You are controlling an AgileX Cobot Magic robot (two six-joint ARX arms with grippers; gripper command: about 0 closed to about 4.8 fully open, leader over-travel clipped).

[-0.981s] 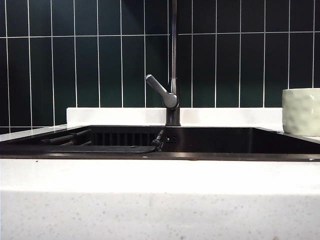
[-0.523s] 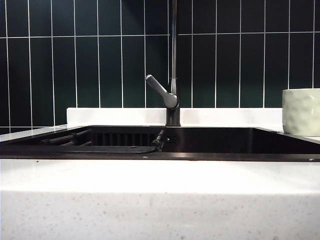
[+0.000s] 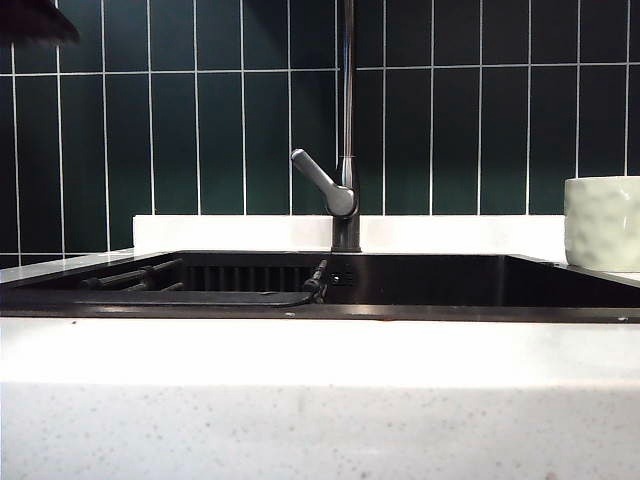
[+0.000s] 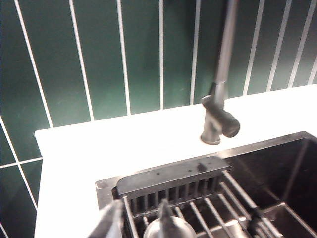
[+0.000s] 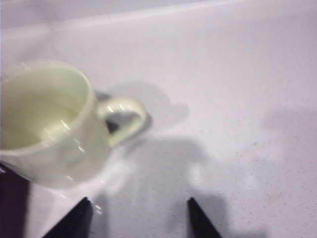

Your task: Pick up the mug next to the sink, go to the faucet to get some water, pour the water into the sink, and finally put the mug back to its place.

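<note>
The right gripper [image 5: 138, 218] hangs open near the mug [image 5: 47, 124]. The left gripper [image 4: 141, 223] over the sink [image 4: 277, 168] looks open, maybe.

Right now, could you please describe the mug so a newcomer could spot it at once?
Start at the wide black sink. On the white countertop at its right end stands the mug, upright, the right gripper open beside it. It is the only pale cream, dimpled thing there.

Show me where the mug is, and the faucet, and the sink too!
mug [image 5: 47, 131]: right wrist view, on its outer side wall below the rim.
faucet [image 3: 347, 100]: exterior view, on the tall upright pipe.
sink [image 3: 480, 282]: exterior view, on the dark inner back wall of the basin.
</note>
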